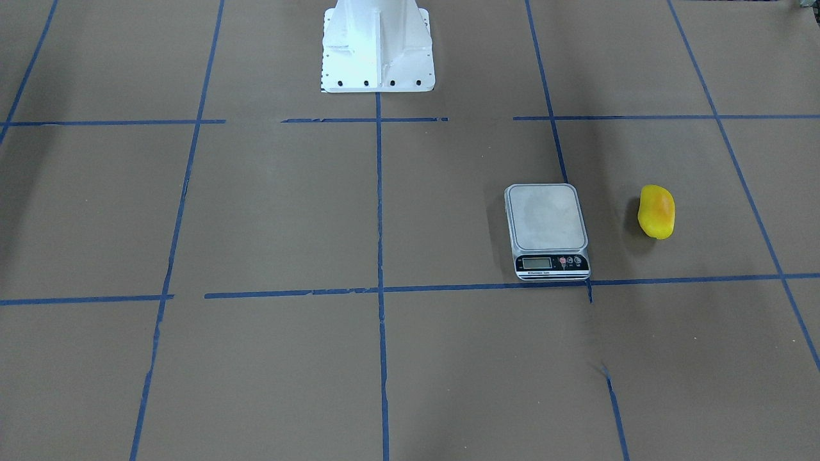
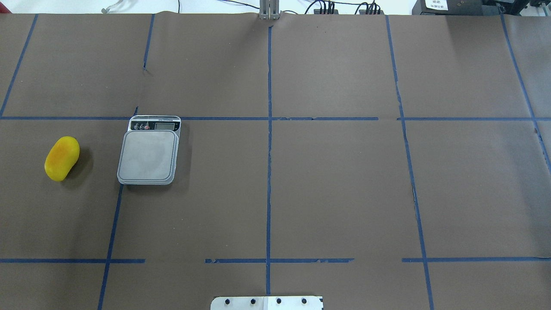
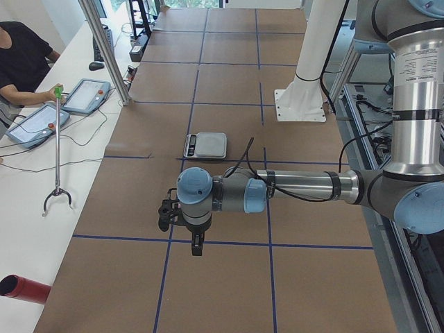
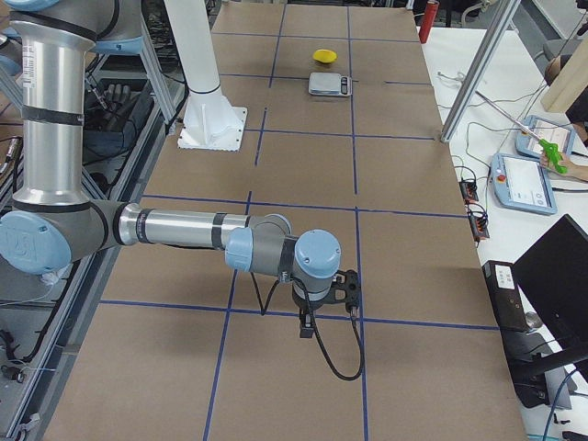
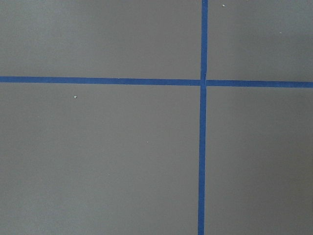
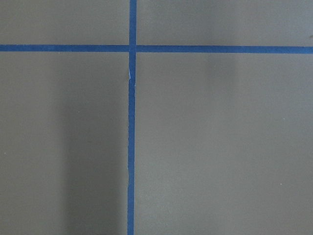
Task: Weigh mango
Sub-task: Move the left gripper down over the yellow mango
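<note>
Mango (image 2: 62,158) lay on the brown table (image 2: 344,193) on the robot's left side, near the scale (image 2: 147,161) but not touching it. Front-facing view showed the same pair mirrored, with the scale's display toward that camera. Only the side views caught the arms: left gripper (image 3: 165,214) and right gripper (image 4: 349,287) hung over opposite table ends, well apart from the mango. Couldn't tell whether either one's jaws were wide or narrow. Wrist cameras saw only paper and crossed blue tape (image 5: 203,82).

Robot lab, tape-gridded table (image 2: 344,193), teach pendants (image 3: 84,96)
</note>
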### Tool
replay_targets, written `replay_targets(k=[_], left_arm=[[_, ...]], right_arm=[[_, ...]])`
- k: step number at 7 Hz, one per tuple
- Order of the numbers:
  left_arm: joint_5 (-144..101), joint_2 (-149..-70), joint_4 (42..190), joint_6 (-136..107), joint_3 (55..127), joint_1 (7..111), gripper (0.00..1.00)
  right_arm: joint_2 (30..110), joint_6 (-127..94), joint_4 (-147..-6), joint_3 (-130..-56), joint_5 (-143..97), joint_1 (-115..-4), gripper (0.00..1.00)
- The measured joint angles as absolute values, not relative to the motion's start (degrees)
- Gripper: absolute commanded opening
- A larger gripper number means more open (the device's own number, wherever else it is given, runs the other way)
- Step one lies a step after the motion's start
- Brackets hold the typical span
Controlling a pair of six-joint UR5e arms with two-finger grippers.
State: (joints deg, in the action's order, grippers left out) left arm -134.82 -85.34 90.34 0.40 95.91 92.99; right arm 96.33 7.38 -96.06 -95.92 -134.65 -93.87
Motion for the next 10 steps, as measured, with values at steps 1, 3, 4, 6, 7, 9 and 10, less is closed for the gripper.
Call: replay_targets(k=[1,3,4,6,7,9,10], left_arm=[[-134.82,-85.43,90.37,0.49,96.02,92.97,1.0],[-134.88,-85.76,92.64,0.49,96.41,92.73,1.0],[-134.89,-85.97,94.07,0.38,97.16,91.79,1.0],[-134.03,-86.24,95.74,-4.74,102.86,83.5,1.0],[-132.34,-86.38,97.55,-11.04,105.74,77.72,1.0],[-129.46,-86.56,101.49,-18.21,108.06,72.27,1.0],[-129.11,-86.55,104.61,-19.48,107.48,70.52,1.0]], right_arm=[[96.33,7.38,-96.07,-95.95,-134.65,-93.87,1.0],[96.33,7.35,-96.06,-95.97,-134.65,-93.87,1.0],[96.33,7.36,-96.06,-95.98,-134.65,-93.87,1.0],[96.33,7.38,-96.07,-95.93,-134.65,-93.87,1.0],[96.33,7.37,-96.06,-95.92,-134.65,-93.87,1.0],[96.33,7.32,-96.06,-95.96,-134.65,-93.87,1.0],[96.33,7.35,-96.06,-95.97,-134.65,-93.87,1.0]])
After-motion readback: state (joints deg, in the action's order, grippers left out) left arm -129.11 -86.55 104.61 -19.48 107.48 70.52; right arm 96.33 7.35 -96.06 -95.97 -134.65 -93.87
